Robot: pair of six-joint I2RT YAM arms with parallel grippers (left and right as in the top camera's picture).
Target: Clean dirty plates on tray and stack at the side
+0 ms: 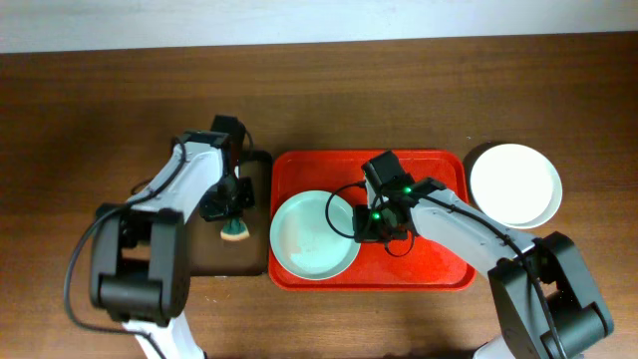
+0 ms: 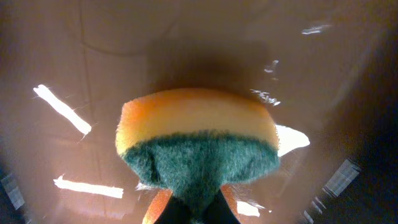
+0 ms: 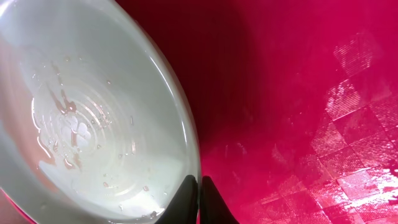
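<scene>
A pale mint plate (image 1: 311, 239) lies on the left part of the red tray (image 1: 439, 264). My right gripper (image 1: 357, 227) is shut on its right rim. In the right wrist view the fingers (image 3: 199, 198) pinch the rim of the plate (image 3: 81, 118), which is wet with faint reddish streaks, over the tray (image 3: 298, 93). A white plate (image 1: 515, 184) sits on the table right of the tray; I cannot tell whether another lies under it. My left gripper (image 1: 234, 217) is shut on a yellow and green sponge (image 1: 236, 232) (image 2: 196, 143), held at its green side (image 2: 198, 208).
A dark narrow tray (image 1: 254, 254) lies left of the red tray, under the sponge; its glossy surface (image 2: 74, 62) fills the left wrist view. The brown table (image 1: 80, 120) extends to the left and back. A cable loops over the mint plate's right side.
</scene>
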